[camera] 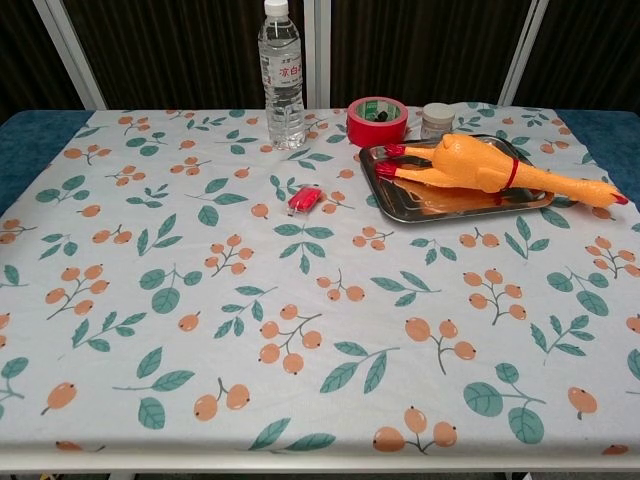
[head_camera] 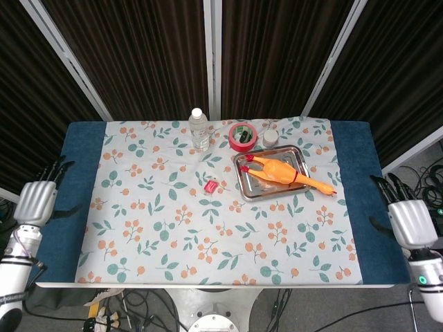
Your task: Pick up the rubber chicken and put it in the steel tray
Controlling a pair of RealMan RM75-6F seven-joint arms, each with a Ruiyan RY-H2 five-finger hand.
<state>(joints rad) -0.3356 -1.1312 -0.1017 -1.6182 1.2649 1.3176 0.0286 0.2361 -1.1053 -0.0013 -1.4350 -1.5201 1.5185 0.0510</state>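
Observation:
The orange rubber chicken [head_camera: 282, 171] [camera: 480, 165] lies in the steel tray [head_camera: 246, 185] [camera: 400, 209] at the back right of the table. Its neck and head stick out over the tray's right rim onto the cloth. My right hand [head_camera: 410, 220] hangs off the table's right edge, far from the tray, fingers apart and holding nothing. Off the left edge, my left hand [head_camera: 36, 200] is likewise empty with its fingers spread. The chest view shows neither hand.
Along the back stand a clear water bottle [head_camera: 199, 129] [camera: 282, 74], a red tape roll [head_camera: 242, 136] [camera: 377, 120] and a small white jar [head_camera: 270, 137] [camera: 437, 119]. A small red object [head_camera: 210, 186] [camera: 303, 200] lies mid-table on the floral cloth.

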